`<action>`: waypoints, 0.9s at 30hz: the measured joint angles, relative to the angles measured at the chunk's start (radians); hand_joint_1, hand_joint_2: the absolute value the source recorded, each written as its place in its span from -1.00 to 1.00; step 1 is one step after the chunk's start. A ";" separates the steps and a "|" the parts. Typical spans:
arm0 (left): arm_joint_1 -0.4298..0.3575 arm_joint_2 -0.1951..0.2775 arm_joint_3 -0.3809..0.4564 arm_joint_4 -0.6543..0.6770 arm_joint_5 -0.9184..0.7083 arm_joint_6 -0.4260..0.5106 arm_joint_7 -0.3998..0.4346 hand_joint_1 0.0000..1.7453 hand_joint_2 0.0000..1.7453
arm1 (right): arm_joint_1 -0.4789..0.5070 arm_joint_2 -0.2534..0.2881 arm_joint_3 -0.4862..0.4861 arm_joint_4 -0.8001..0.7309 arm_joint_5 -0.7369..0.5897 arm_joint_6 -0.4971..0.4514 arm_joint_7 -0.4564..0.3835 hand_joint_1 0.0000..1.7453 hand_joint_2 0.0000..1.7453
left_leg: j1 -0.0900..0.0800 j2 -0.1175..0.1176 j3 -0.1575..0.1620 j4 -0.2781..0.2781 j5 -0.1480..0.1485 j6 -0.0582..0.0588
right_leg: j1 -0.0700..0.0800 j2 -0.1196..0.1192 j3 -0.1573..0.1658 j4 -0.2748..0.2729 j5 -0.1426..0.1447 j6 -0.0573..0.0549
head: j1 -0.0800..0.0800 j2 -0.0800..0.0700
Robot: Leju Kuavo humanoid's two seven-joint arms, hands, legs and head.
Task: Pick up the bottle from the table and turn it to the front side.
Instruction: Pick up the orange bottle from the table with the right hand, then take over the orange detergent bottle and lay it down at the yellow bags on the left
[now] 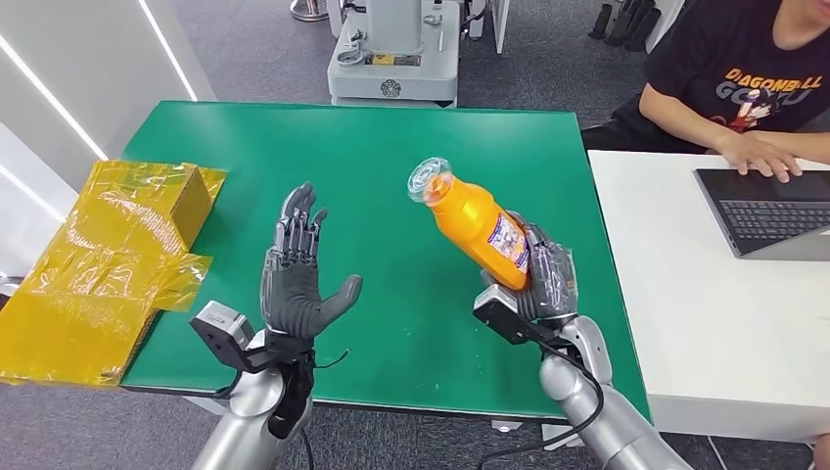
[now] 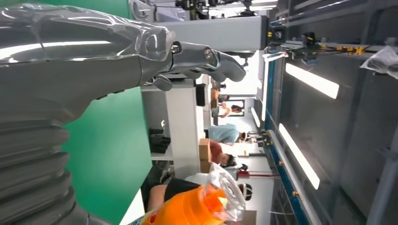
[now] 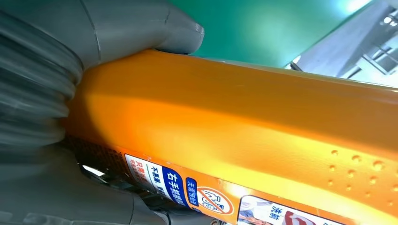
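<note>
Bare green desk (image 1: pixel 391 147) lies between and beyond my hands; yellow wrapped boxes (image 1: pixel 108 255) crowd its left edge; a person (image 1: pixel 744 88) sits right.

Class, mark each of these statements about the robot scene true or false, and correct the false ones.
1. The right robot hand holds the orange bottle. True.
2. The bottle lies flat on the green table. False: it is lifted off the table and tilted, cap end up and away from the robot.
3. The left robot hand holds nothing, fingers apart. True.
4. A yellow package sits at the table's right edge. False: it is at the left edge.
5. A person sits at the white table with a laptop. True.
</note>
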 joint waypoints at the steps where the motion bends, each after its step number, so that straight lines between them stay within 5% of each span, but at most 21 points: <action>1: -0.007 0.000 0.000 0.011 0.007 -0.007 0.002 -1.00 1.00 | 0.001 0.002 0.000 -0.009 0.003 0.000 -0.007 1.00 1.00 | 0.000 0.000 0.000 0.000 0.000 0.000 | 0.000 0.000 0.000 0.000 0.000 0.000 | 0.000 0.000; 13: -0.074 -0.007 -0.001 0.102 0.051 -0.100 0.029 -1.00 1.00 | -0.022 0.097 0.032 -0.054 0.061 0.072 0.015 1.00 1.00 | 0.000 0.000 0.000 0.000 0.000 0.000 | 0.000 0.000 0.000 0.000 0.000 0.000 | 0.000 0.000; 23: -0.079 -0.007 -0.001 0.125 0.053 -0.104 0.029 -1.00 1.00 | -0.024 0.112 0.040 -0.053 0.061 0.081 0.016 1.00 1.00 | 0.000 0.000 -0.001 0.000 0.000 0.000 | 0.000 0.000 0.000 0.000 0.000 0.000 | 0.000 0.000; 27: -0.080 -0.007 -0.001 0.132 0.053 -0.110 0.029 -1.00 1.00 | -0.030 0.114 0.044 -0.046 0.079 0.151 0.045 1.00 1.00 | 0.000 0.000 -0.001 0.000 0.000 0.000 | 0.000 0.000 0.000 0.000 0.000 0.000 | 0.000 0.000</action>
